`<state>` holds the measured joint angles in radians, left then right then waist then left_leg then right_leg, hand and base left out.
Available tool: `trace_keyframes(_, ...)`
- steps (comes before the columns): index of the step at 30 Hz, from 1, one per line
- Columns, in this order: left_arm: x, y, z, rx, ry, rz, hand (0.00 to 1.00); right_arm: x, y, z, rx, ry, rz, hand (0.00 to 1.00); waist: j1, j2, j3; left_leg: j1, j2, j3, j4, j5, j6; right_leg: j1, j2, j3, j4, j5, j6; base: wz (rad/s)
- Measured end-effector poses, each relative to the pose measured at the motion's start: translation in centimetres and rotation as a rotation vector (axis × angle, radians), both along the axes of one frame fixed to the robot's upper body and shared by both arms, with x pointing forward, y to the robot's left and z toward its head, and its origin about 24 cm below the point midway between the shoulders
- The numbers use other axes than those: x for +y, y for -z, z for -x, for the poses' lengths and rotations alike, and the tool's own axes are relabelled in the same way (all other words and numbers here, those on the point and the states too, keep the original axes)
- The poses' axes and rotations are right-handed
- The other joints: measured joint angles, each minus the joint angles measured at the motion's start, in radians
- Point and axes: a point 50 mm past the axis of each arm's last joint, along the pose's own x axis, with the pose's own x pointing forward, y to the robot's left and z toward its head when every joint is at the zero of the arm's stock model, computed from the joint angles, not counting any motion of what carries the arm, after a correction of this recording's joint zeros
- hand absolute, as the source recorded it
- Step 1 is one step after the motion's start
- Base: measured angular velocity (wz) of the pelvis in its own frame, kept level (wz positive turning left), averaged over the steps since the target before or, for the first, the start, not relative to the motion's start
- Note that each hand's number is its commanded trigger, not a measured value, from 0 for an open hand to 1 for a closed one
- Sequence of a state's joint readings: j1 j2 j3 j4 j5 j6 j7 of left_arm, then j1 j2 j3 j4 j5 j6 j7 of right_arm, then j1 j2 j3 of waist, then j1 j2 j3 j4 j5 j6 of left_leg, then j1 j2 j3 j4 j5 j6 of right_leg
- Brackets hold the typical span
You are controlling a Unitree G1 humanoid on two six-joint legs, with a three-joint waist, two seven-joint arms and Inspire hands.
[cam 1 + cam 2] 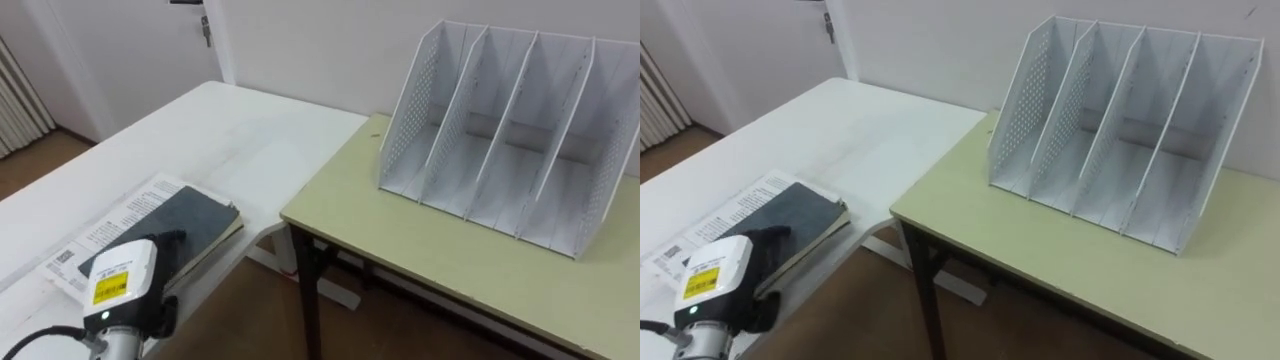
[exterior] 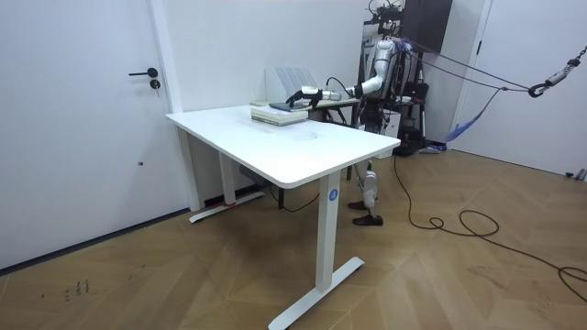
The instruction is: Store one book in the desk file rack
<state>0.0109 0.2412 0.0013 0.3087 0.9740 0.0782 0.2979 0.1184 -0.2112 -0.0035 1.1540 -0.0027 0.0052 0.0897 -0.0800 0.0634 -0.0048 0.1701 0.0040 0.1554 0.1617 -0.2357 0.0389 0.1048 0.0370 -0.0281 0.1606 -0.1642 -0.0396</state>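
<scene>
Your left arm reaches across the white table (image 1: 230,130), hand (image 1: 158,245) resting on the dark book (image 1: 200,215). Its fingers are closing but still well apart, so you don't grip the book yet. The rack (image 1: 500,140) stands on the desk (image 1: 420,250).

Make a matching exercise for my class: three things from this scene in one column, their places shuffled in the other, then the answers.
Things:
1 file rack
2 dark book
3 left hand

Places:
A on the white table, atop printed pages
B over the dark book's near end
C on the green desk, compartments empty

Pairs: 1-C, 2-A, 3-B
</scene>
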Motion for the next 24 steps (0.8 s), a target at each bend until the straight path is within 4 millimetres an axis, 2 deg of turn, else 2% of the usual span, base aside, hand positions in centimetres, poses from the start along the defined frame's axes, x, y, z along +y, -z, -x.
trace_keyframes(13,0.2,-0.4,-0.3,-0.026,-0.014,-0.010,1.00,-0.4,0.3,2.6,0.201,-0.193,0.113,0.00,0.002,0.000,0.0000,0.002,0.000,-0.001,0.000,0.000,0.000,-0.002,-0.001,0.000,0.013,-0.004,0.000,0.00)
trace_keyframes(19,0.2,-0.4,-0.3,-0.028,-0.014,-0.005,1.00,-0.3,0.4,2.7,0.228,-0.232,0.115,0.00,0.002,-0.003,-0.0004,0.000,-0.001,-0.001,0.000,0.000,0.000,-0.002,-0.001,-0.001,0.012,-0.004,0.000,0.00)
trace_keyframes(24,0.1,-0.6,-0.3,-0.042,-0.037,0.072,1.00,-0.1,0.4,2.7,0.238,-0.251,0.113,0.00,0.002,-0.003,-0.0003,0.006,-0.001,-0.004,0.003,0.000,0.000,0.000,-0.002,-0.001,0.010,-0.004,0.000,0.00)
